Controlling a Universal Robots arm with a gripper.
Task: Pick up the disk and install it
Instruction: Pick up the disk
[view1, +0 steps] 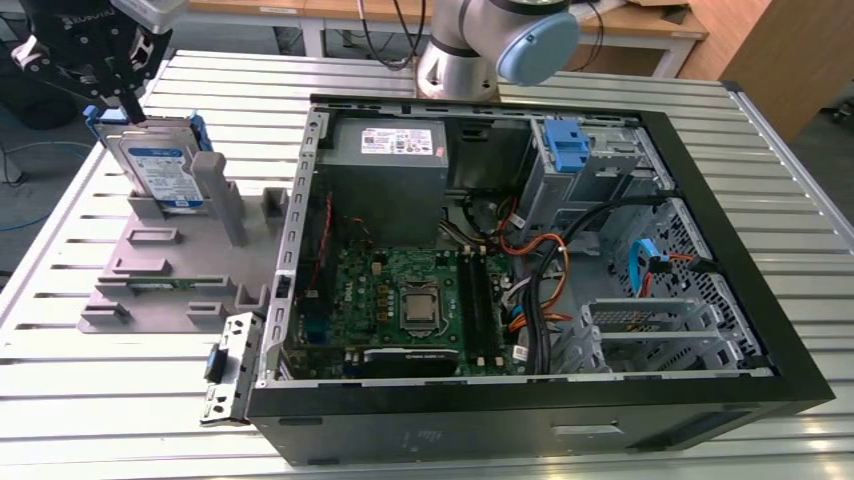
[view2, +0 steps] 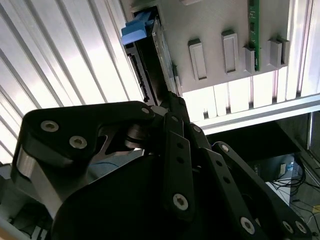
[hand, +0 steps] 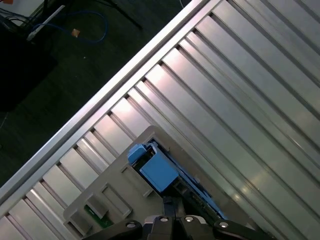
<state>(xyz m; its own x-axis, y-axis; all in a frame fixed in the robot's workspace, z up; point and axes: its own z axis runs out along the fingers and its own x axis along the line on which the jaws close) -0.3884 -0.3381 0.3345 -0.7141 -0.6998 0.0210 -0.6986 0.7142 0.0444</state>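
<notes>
- Jaws of the gripper (view1: 130, 112) are shut at the top edge of the disk (view1: 158, 165), not pinching it across its thin side (in both wrist views the black links draw in to a narrow point there).
- Disk position: it stands upright in a slot of the grey holder (view1: 174, 255), straight below the jaws, at the exterior view's left.
- Label (view1: 160, 158) on the disk's broad face is white with blue; its print cannot be made out.
- Blue side rail (hand: 157, 170) sits just ahead of the jaws in the first wrist view, and it shows again in the second wrist view (view2: 135, 30).
- Green circuit strip (view2: 254, 30) lies in another slot of the holder, apart from the jaws.
- Slatted metal table (view1: 80, 400) carries the holder.
- Open computer case (view1: 534, 425) lies well away from the jaws, toward the exterior view's right.
- Inside the case are a grey metal box (view1: 380, 185) bearing a white sticker (view1: 400, 140) (print not legible), a green motherboard (view1: 400, 290) and a tall blue latch (view1: 567, 145).
</notes>
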